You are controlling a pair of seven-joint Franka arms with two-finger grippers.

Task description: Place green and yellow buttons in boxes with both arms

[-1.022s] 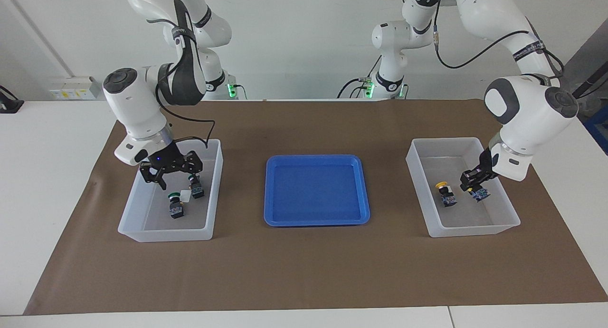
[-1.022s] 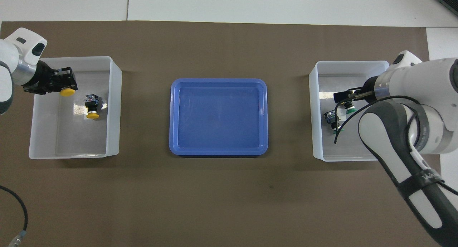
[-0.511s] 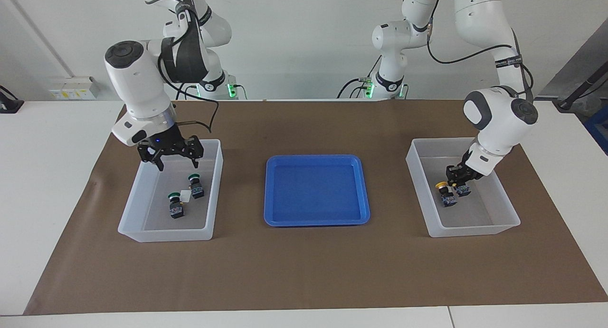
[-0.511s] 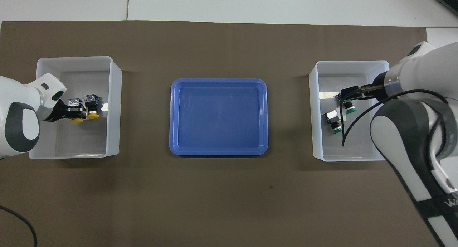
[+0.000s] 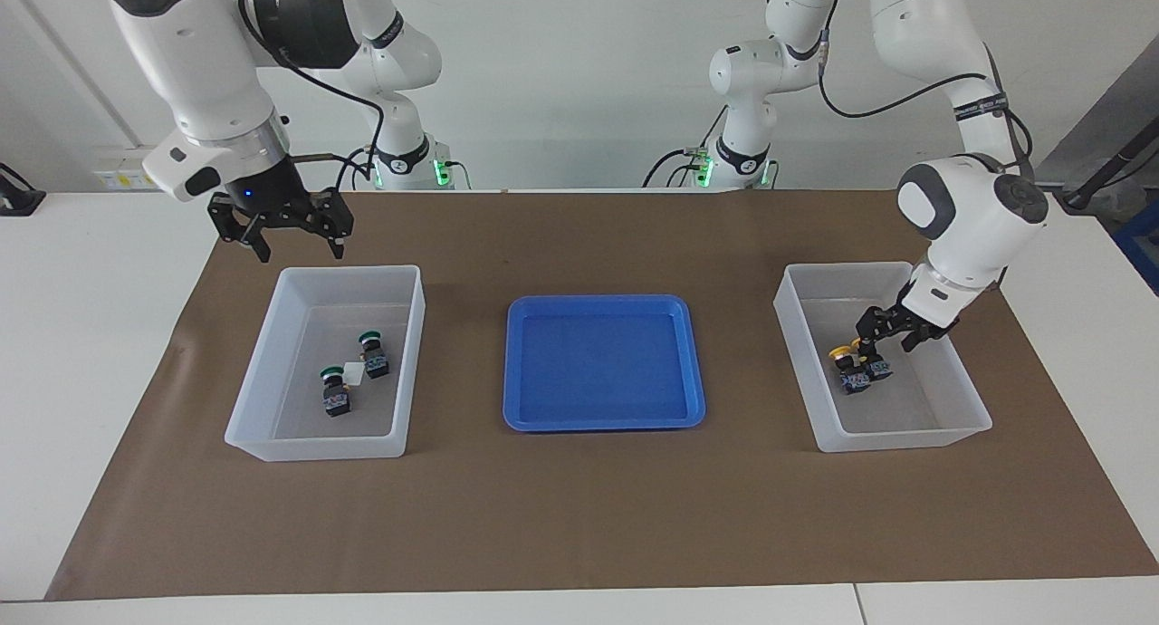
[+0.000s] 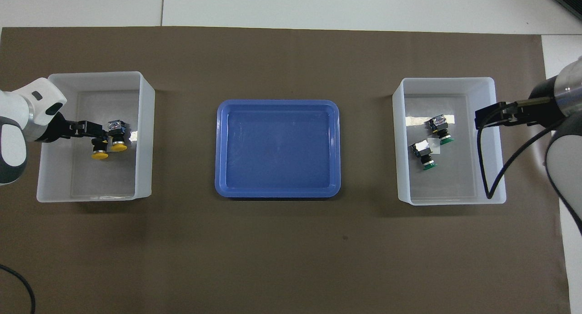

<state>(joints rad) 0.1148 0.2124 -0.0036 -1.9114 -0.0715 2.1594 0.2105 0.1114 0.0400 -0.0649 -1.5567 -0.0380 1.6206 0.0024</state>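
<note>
Above its box's rim [image 5: 349, 270], right end effector [image 5: 281, 231] spread, clear

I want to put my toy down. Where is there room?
The blue tray between the two boxes holds nothing. The brown mat is bare farther from the robots than the boxes. It's crowded in the box where the left gripper sits above the yellow buttons.
</note>
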